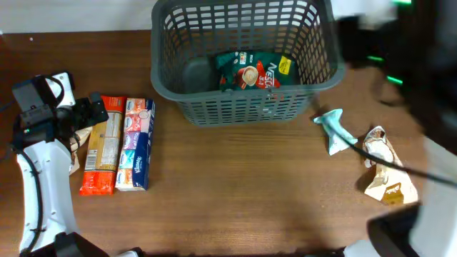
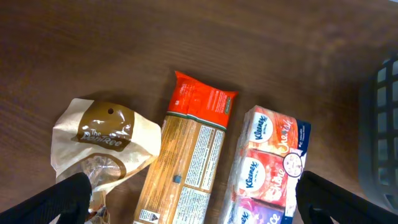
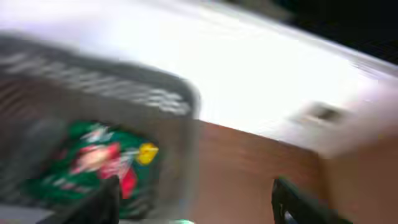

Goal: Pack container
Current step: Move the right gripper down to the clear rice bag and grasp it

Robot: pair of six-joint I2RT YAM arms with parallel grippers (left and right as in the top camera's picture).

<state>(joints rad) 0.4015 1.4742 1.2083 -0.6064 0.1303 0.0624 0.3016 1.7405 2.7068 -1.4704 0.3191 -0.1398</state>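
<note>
The dark grey lattice basket stands at the back centre, with a green coffee packet lying inside. My left gripper is open and empty over the far ends of an orange-red pasta packet and a Kleenex tissue pack. In the left wrist view the gripper spans the pasta packet and the tissue pack, with a brown rice bag at the left. My right gripper is open and empty, blurred, high above the table at the back right, past the basket's right end.
A teal packet and a beige-brown bag lie on the table right of the basket, with a dark cable crossing them. The rice bag is partly hidden under my left arm. The right arm is a dark blur at the back right.
</note>
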